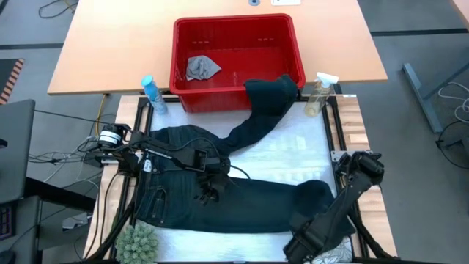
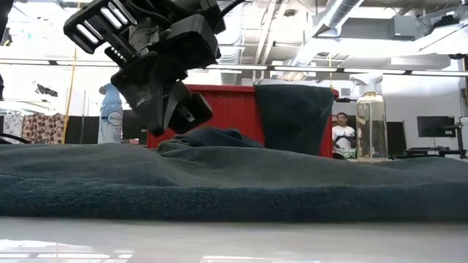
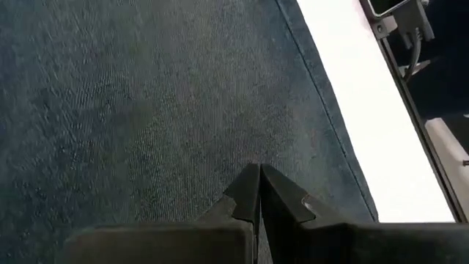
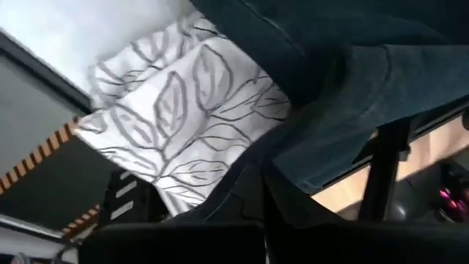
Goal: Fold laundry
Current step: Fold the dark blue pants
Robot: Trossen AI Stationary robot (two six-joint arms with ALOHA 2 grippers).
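- While spread across the white-covered table (image 1: 308, 143), from the left edge to near the front right corner, dark blue-black denim jeans (image 1: 242, 202) with one leg running up to the back edge and draped over the front rim of the red plastic basket (image 1: 234, 33).
- Judged heavy, thick and limp: likely to sag and drag rather than slide; best taken at a hem, a waistband or a doubled fold, never mid-panel.
- Poised low over the seat of the jeans near the table's left side, left gripper (image 1: 209, 187), fingers pressed together with nothing visibly between them.
- At the front right corner, right gripper (image 4: 262, 180), fingers pinched tight on the edge of the jeans leg hanging over there.
- Beside that pinch, spilling off the same corner, white cloth with grey leaf print (image 4: 176, 110): thin, light, easily snagged along with the denim.
- Lying in the basket's left area, small crumpled grey cloth (image 1: 201, 67), well apart from both arms.
- Flanking the basket at the back edge, blue spray can (image 1: 152, 94) and clear spray bottle (image 1: 319, 94); at the front left corner, spiky green plant (image 1: 137, 243).
- Beyond the table, an open workroom with ceiling ducts, hanging clothes and a person standing far off.
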